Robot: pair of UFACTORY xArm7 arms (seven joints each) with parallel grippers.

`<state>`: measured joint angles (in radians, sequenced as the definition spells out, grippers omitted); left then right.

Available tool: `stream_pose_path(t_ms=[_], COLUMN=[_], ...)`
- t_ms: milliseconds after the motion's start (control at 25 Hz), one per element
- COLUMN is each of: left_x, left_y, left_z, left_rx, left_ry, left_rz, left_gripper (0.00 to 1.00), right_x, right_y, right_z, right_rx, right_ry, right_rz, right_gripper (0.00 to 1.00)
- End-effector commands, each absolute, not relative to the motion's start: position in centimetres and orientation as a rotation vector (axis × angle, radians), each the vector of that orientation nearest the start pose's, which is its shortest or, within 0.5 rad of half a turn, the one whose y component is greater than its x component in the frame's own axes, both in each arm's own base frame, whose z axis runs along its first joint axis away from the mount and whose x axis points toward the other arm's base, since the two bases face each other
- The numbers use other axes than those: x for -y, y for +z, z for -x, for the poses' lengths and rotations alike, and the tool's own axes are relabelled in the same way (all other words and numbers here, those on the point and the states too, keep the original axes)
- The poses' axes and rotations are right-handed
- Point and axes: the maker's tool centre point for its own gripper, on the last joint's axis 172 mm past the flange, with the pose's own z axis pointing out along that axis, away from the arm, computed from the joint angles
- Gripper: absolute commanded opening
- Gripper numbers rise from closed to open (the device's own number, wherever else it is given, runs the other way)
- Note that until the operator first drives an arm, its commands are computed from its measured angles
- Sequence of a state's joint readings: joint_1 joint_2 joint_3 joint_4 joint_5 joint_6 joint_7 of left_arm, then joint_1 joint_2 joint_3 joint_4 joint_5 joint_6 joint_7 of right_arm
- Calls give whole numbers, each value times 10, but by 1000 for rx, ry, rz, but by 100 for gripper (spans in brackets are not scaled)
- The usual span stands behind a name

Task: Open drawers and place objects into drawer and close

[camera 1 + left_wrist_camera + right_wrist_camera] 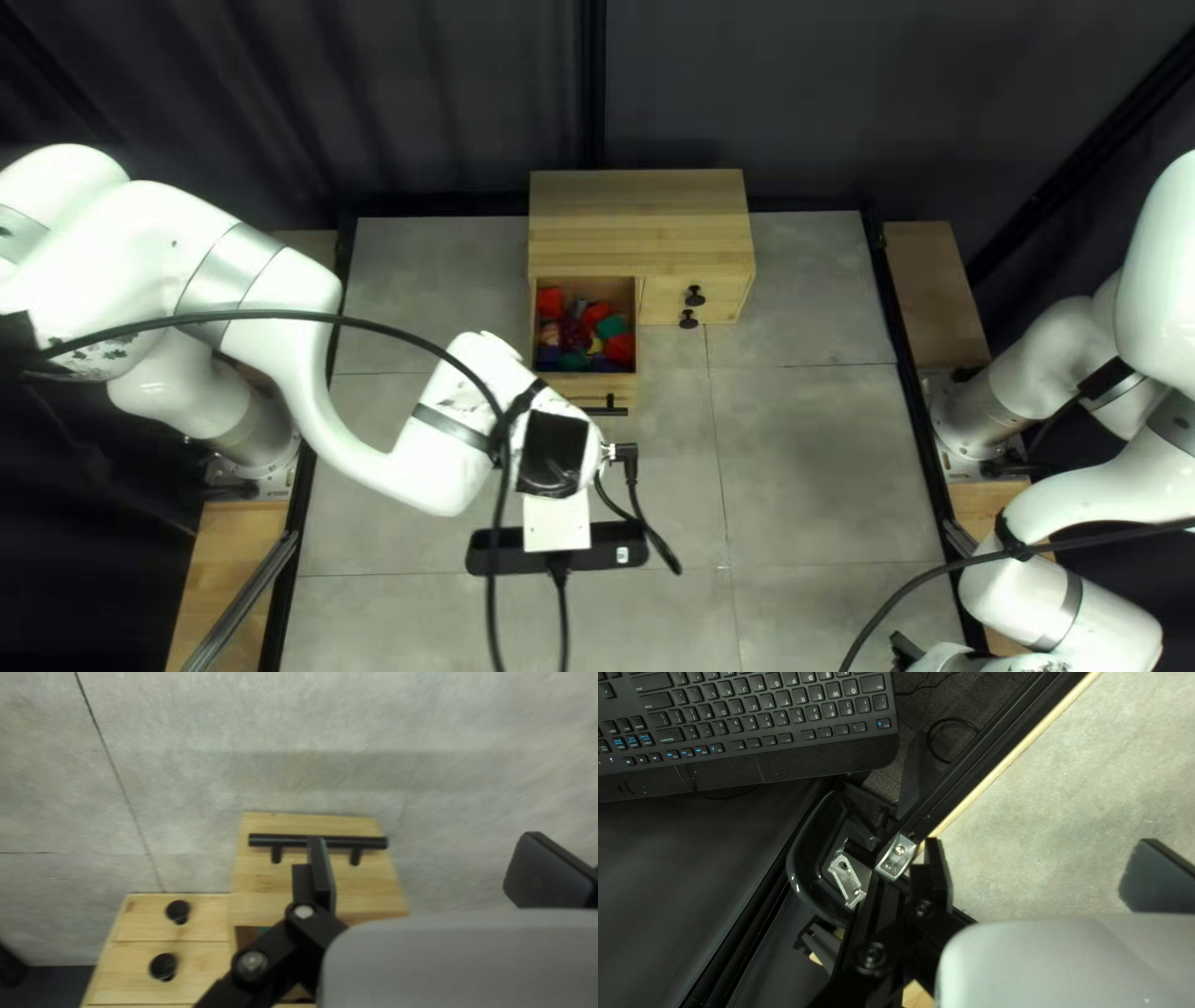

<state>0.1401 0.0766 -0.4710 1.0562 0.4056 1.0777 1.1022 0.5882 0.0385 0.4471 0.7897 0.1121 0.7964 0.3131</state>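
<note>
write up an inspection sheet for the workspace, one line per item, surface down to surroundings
Surface: gray tiled tabletop, seams visible
Cabinet: wooden cabinet toward the far edge
Open drawer: bar-handle drawer pulled out, colorful small pieces inside
Other drawers: two knob drawers closed
Clutter: nothing seen on the tabletop; keyboard beyond the black rail
Left claw: open, nothing gripped, one finger overlapping the bar handle in its view; contact unclear
Right claw: open, nothing gripped, near the table's edge
Cables: black cable draped over the left arm, another at the right arm
Surroundings: dark curtain behind the table
</note>
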Motion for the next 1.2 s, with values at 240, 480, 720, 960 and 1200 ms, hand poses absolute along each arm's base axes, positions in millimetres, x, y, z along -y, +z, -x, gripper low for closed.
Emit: stream_pose_path(t_ms=[240, 480, 720, 960, 1200], left_x=[78, 74, 55, 44, 35], left_y=[153, 143, 128, 118, 112], left_z=[-467, -471, -479, -483, -480], left_rx=[-2076, -2048, -2012, -2004, -2001], left_ry=[283, 300, 288, 276, 271], left_rz=[1931, 1940, 1996, 2018, 2016], left_gripper=[100, 100, 100, 100, 100], right_x=[-370, -370, -370, -370, -370], right_y=[91, 91, 91, 91, 91], right_z=[-198, -198, -198, -198, -198], right_rx=[975, 975, 975, 975, 975], right_ry=[143, 143, 143, 143, 143], right_rz=[2932, 2932, 2932, 2932, 2932], right_gripper=[100, 100, 100, 100, 100])
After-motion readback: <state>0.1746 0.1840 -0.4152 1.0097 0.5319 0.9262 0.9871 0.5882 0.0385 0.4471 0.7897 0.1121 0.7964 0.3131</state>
